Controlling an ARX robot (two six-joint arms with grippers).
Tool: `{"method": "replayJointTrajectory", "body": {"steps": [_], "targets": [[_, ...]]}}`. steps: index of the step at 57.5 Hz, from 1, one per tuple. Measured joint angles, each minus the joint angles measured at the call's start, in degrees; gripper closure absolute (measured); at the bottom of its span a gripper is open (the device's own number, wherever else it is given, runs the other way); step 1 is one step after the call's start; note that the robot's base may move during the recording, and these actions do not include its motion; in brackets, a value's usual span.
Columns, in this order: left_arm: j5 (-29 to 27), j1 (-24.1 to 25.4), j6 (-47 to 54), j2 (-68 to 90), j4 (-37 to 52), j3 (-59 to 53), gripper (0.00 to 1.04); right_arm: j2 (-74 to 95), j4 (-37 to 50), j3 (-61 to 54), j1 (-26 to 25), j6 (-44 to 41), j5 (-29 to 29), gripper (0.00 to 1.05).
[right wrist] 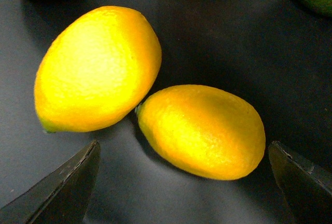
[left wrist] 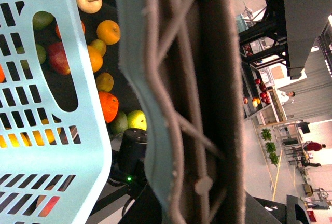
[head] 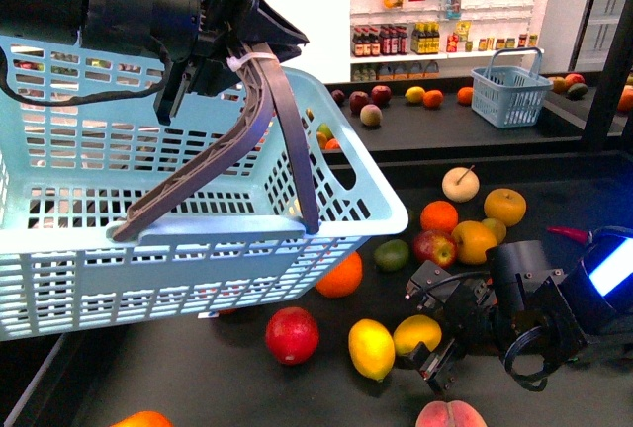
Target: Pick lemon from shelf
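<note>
Lemon (head: 417, 334) is lying on its side on the black tray of the shelf (head: 188, 378), at the lower centre-right of the front view. In the right wrist view one of its ends is touching the side of a larger yellow fruit (head: 371, 348), which is resting just to its left in the front view. The right gripper (right wrist: 184, 150) is standing released. Its two dark fingers (right wrist: 62, 187) are spreading to either side of the lemon, and neither is touching the skin. A red fruit (head: 292, 335) is lying further left along the lower edge, an orange (head: 341, 276) is sitting above it by the basket's corner, and a peach (head: 450, 415) is showing at the bottom edge. At the upper left of the front view the left gripper (head: 242, 56) is clenching the grey handle (head: 213, 165) of a pale blue basket (head: 148, 269). The basket is hanging tilted across the left half of the frame, above the tray. The left wrist view is showing the handle pressed close before the lens.
</note>
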Motion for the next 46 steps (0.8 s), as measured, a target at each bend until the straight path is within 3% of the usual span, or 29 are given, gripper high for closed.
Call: {"method": "replayJointTrajectory", "body": {"steps": [27, 46], "targets": [[0.0, 0.0, 0.0, 0.0, 0.0, 0.0, 0.96, 5.7, -4.0, 8.3, 0.7, -6.9, 0.5, 0.07], [0.0, 0.0, 0.0, 0.0, 0.0, 0.0, 0.96, 7.7, -3.6, 8.8, 0.7, -6.5, 0.9, 0.08]]}}
